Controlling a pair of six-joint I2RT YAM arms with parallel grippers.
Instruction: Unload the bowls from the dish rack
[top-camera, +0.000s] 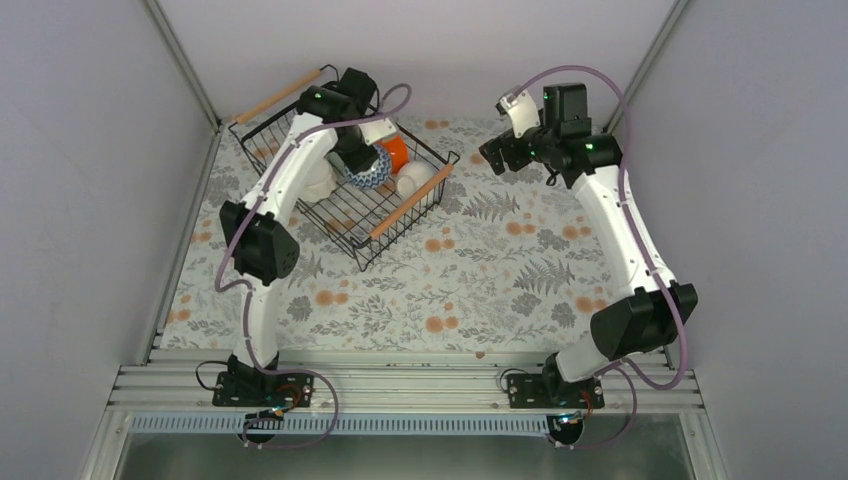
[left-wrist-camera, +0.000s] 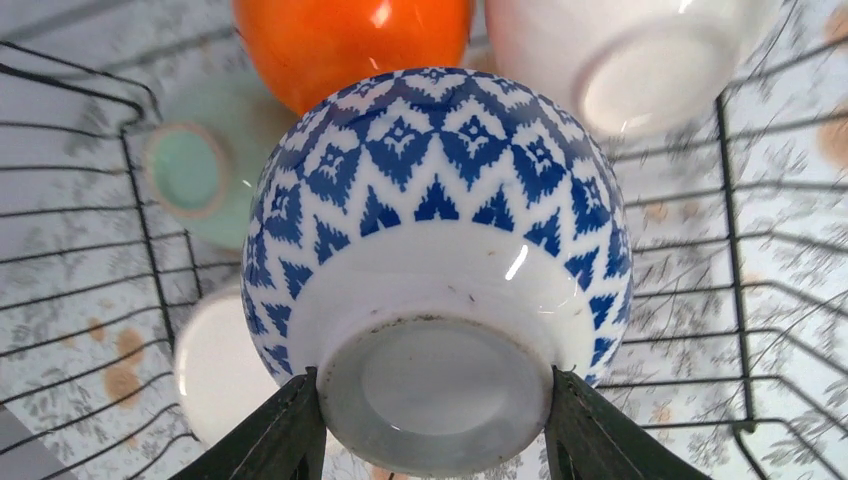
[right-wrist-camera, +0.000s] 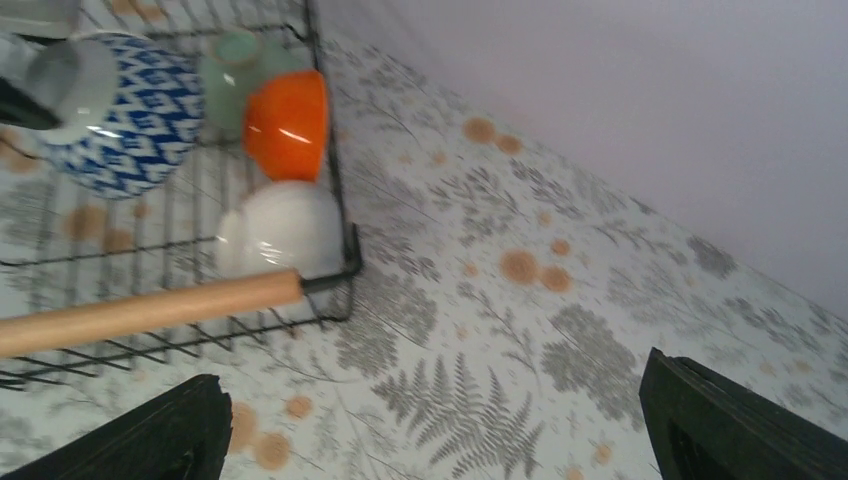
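Note:
The black wire dish rack (top-camera: 350, 215) with wooden rod handles stands at the back left. My left gripper (top-camera: 368, 165) is inside it, shut on the foot ring of a blue-and-white patterned bowl (left-wrist-camera: 435, 230), held bottom toward the camera above the rack floor. Behind it are an orange bowl (left-wrist-camera: 350, 45), a plain white bowl (left-wrist-camera: 625, 60), a pale green bowl (left-wrist-camera: 195, 170) and another white bowl (left-wrist-camera: 215, 375). My right gripper (top-camera: 495, 152) is open and empty, hovering over the cloth to the right of the rack. Its view shows the rack corner (right-wrist-camera: 345, 265), the patterned bowl (right-wrist-camera: 125, 115), orange bowl (right-wrist-camera: 287, 125) and white bowl (right-wrist-camera: 285, 228).
A floral cloth (top-camera: 500, 270) covers the table. Grey walls close in at the back and on both sides. The rack's near wooden handle (top-camera: 412, 200) lies between my two grippers.

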